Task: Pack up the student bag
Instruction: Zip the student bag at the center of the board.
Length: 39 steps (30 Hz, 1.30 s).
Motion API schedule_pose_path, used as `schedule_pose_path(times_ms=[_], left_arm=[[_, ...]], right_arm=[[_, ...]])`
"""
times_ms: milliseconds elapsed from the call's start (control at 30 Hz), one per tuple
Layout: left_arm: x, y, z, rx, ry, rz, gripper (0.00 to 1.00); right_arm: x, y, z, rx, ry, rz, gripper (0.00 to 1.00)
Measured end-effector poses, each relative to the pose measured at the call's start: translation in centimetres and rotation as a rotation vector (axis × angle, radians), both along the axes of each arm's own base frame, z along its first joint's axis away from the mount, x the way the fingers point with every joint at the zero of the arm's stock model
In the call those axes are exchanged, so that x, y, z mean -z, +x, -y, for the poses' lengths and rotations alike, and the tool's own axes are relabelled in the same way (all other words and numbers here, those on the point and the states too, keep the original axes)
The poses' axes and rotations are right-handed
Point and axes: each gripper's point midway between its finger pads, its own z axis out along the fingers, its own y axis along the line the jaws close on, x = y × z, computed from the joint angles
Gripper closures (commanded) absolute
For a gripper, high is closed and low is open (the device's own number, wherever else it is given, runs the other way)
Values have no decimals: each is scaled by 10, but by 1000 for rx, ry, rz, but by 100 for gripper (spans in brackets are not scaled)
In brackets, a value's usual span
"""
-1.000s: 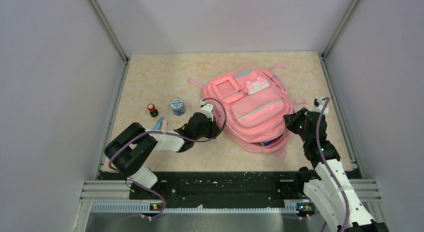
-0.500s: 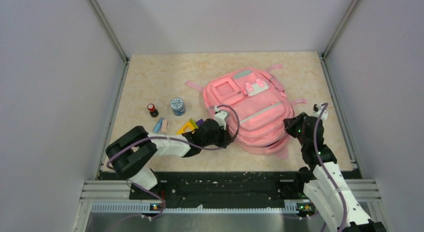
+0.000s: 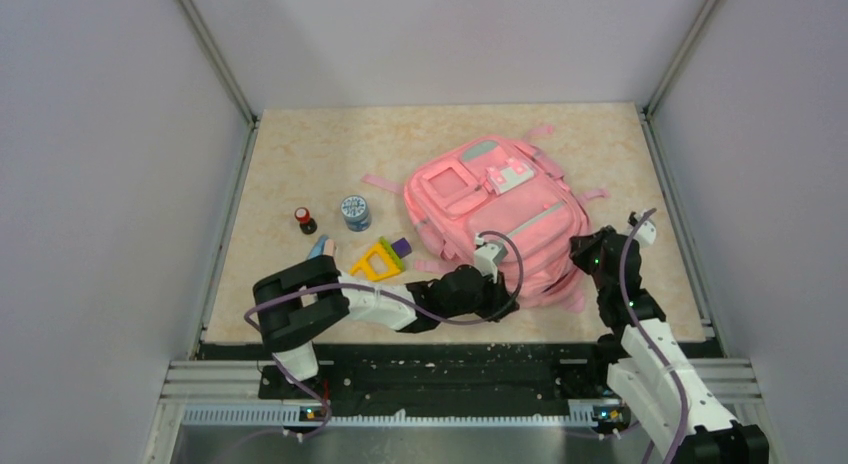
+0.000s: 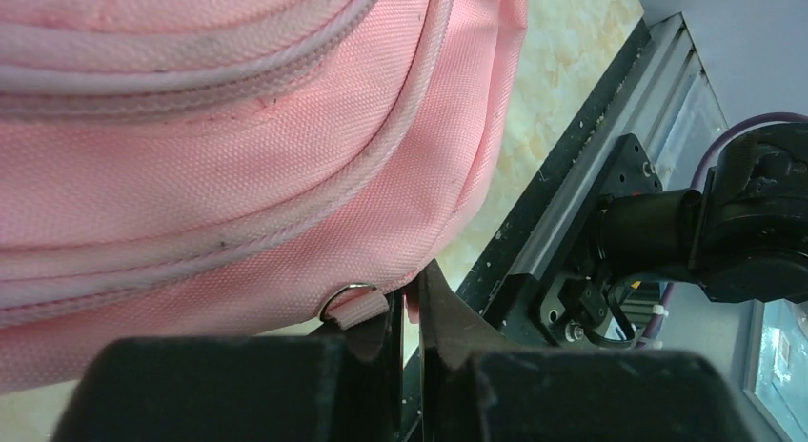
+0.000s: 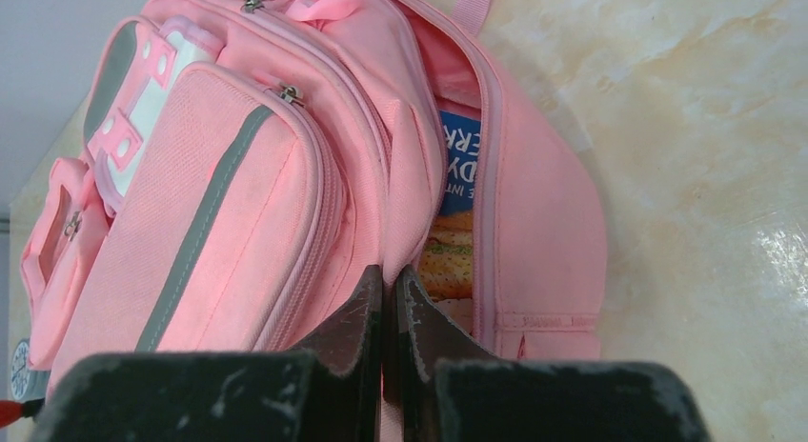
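Observation:
The student bag [image 3: 500,199] lies flat on the table, pink with grey strips and white buckles. My left gripper [image 3: 497,287] is at its near edge. In the left wrist view the gripper [image 4: 410,304] is shut on a thin pink fold of the bag [image 4: 238,166], beside a metal ring [image 4: 349,295]. My right gripper [image 3: 580,252] is at the bag's right side. In the right wrist view the gripper [image 5: 389,282] is shut on the edge of the bag's open main flap [image 5: 410,147]. A blue printed book [image 5: 461,161] shows inside the opening.
Left of the bag lie a yellow triangle ruler [image 3: 378,260], a purple piece [image 3: 401,247], a blue and pink pair of small sticks [image 3: 320,248], a blue-lidded jar [image 3: 354,211] and a small red-capped bottle [image 3: 305,220]. A black rail [image 3: 450,359] runs along the near edge.
My left gripper has slid right along the bag's near edge, uncovering the yellow ruler and purple piece. The bag has turned a little. The right gripper has held its grip.

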Motion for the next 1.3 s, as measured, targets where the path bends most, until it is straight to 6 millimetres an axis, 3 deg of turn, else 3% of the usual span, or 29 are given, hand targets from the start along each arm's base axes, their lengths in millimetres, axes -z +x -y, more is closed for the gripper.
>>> schedule_pose_path(times_ms=[67, 133, 167, 233, 333, 400, 600, 767, 933, 1067, 1167, 1300], left_arm=[[0, -1, 1, -1, -4, -2, 86], [-1, 1, 0, -15, -5, 5, 65], [-1, 1, -3, -22, -2, 13, 51], [-5, 3, -16, -52, 0, 30, 37], [-17, 7, -38, -104, -10, 52, 29], [-27, 11, -52, -143, -16, 55, 25], [-52, 30, -86, -255, -66, 41, 17], [-53, 53, -106, -330, -124, -23, 13], [-47, 73, -110, -368, -170, -76, 12], [-26, 82, -107, -375, -148, -122, 16], [-10, 88, -105, -372, -125, -159, 44], [-7, 97, -99, -345, -151, -182, 76]], right_arm=[[0, 0, 0, 1, -3, 0, 100], [0, 0, 1, 1, -8, 1, 96], [-1, 0, 1, 0, -12, 3, 91], [-1, -2, 1, -7, -23, 2, 69], [-3, -3, 2, -21, -50, -6, 35], [-8, -4, 1, -42, -71, -14, 26], [-19, -8, 0, -85, -117, -34, 18], [-20, -14, -4, -111, -110, -41, 17], [-13, -19, -7, -133, -104, -75, 16], [-9, -22, -9, -149, -98, -92, 16], [-9, -23, -11, -158, -94, -94, 16], [-7, -25, -13, -179, -99, -107, 16]])
